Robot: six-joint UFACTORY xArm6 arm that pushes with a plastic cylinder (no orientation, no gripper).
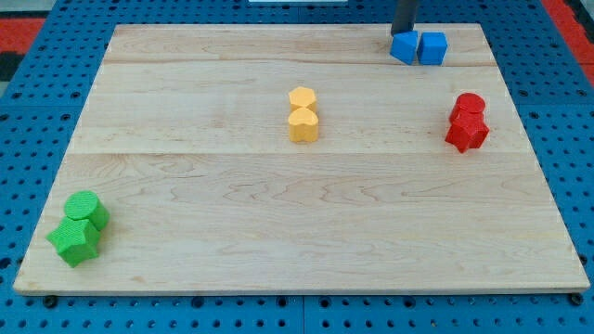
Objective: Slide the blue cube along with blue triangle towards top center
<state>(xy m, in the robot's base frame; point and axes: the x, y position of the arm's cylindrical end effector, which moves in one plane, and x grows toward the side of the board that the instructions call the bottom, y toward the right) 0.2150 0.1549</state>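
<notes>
The blue cube (432, 47) and blue triangle (403, 47) sit touching side by side near the board's top edge, toward the view's right corner. My tip (403, 33) stands against the triangle's upper side; there is no claw on this rod, so no grip state applies. Judged from positions, the pair remains right of top centre, so the slide toward the view's left is largely undone. Open board (232, 56) lies along the top edge leftward. The yellow blocks (303, 114), red blocks (467, 122) and green blocks (80, 227) sit well apart from that path.
</notes>
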